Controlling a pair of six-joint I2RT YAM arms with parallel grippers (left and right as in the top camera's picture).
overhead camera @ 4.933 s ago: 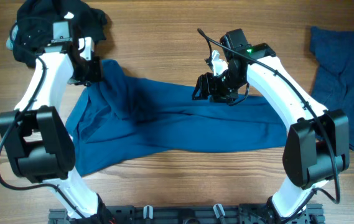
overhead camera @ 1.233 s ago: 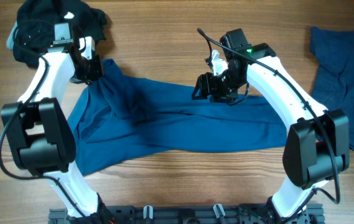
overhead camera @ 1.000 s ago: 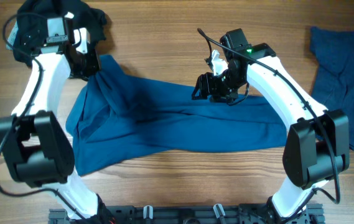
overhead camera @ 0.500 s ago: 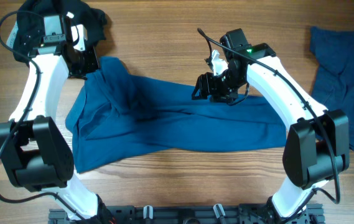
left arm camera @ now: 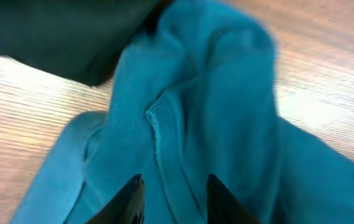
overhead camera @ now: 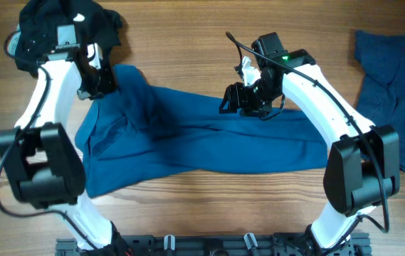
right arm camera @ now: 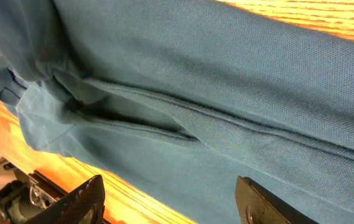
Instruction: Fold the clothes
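Left claw (overhead camera: 97,77) was part open at the blue shirt's (overhead camera: 202,142) top-left corner a second ago. Now its tips are narrowly apart in the wrist view (left arm camera: 175,200). It looks like it's closing, though I can't be sure a fold is caught.

The corner got tugged up toward the black garment (overhead camera: 81,20), and it now sits bunched beside it. So the sleeve end is placed, not flat, and the fold is barely started.

Right claw (overhead camera: 241,99) is unchanged: wide, empty, hovering over the shirt's top edge (right arm camera: 177,205).

The shirt lies spread across the middle of the surface (overhead camera: 181,43).

- **Edges:** the bottom-left hem is near the front edge, and the black garment crowds the top-left.
- **Open room:** bare wood at top centre, and between the shirt and the dark-blue garment (overhead camera: 394,78) on the right.
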